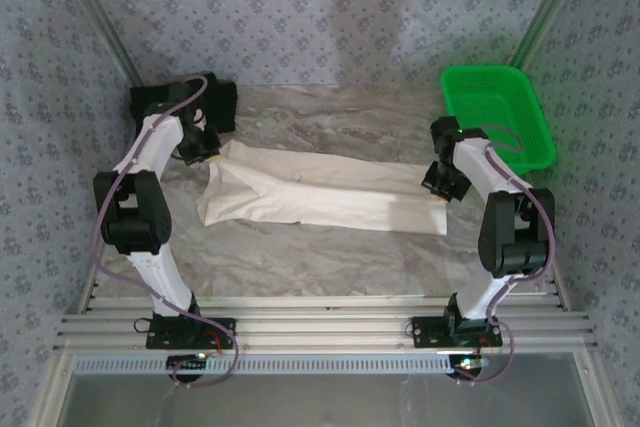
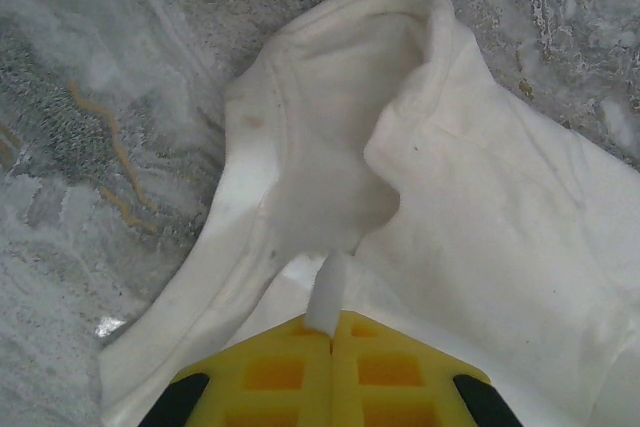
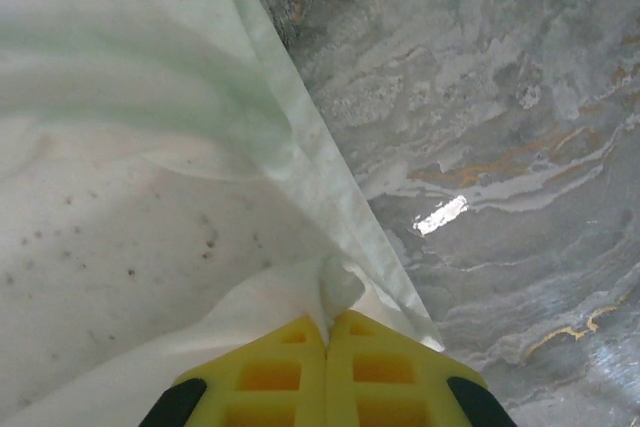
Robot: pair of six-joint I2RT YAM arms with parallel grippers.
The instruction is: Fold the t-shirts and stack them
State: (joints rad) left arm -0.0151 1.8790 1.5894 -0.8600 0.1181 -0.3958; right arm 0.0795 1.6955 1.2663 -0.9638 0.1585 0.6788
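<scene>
Marbled grey-and-white sheeting covers the tabletop (image 1: 330,257), glossy enough to throw back a bright spot just right of the right claw (image 3: 325,332) in its wrist view. Walls (image 1: 330,17) hung with blue-grey floral fabric close the space on three sides, and ribbed metal rails (image 1: 330,332) run along the near edge where the arms are bolted.

Between the two claws we see the cream t-shirt (image 1: 320,192), pulled out into a long band. Its long axis runs from the left claw (image 1: 200,147) across to the right claw (image 1: 445,182), dropping slightly nearer to us towards the right. The band is widest at the left claw's end.

Both claws are fully closed, each pinching a small nub of the cream t-shirt between its yellow fingers. Ahead of the left claw (image 2: 330,332) the cloth (image 2: 500,247) opens into a hemmed loop lying on the marble — neck or sleeve, we cannot tell. Left of the right claw the cloth (image 3: 120,247) rises taut, with its straight edge running away ahead.

A green mesh basket (image 1: 495,117) sits beyond the right claw, a little to its right — apart from the shirt.
</scene>
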